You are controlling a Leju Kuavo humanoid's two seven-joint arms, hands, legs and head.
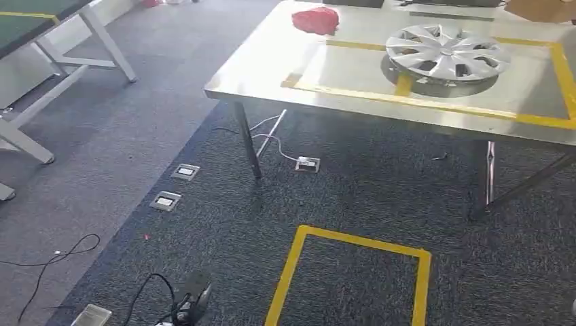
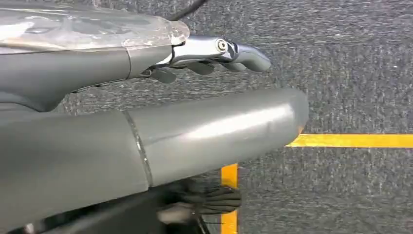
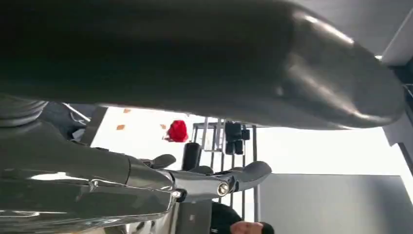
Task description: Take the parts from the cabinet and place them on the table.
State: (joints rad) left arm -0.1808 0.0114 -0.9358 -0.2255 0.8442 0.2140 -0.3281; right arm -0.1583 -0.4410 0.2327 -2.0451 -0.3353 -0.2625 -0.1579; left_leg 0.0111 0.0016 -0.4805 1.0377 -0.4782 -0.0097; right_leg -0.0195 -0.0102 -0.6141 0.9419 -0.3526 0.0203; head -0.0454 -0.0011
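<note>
Hanging empty with fingers spread, left hand (image 2: pixel 146 112) hovers over yellow floor tape (image 2: pixel 350 141); right hand (image 3: pixel 195 122), likewise empty and spread, has the red crumpled cloth (image 3: pixel 177 130) beyond its fingers; the head view adds a silver spoked plastic hubcap (image 1: pixel 447 53) on the steel table (image 1: pixel 272 61).

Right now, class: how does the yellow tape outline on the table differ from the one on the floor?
The table outline surrounds a silver hubcap; the floor outline surrounds only carpet. The table outline lies on pale, shiny tabletop; the floor outline on dark carpet. Both are yellow tape rectangles.
</note>
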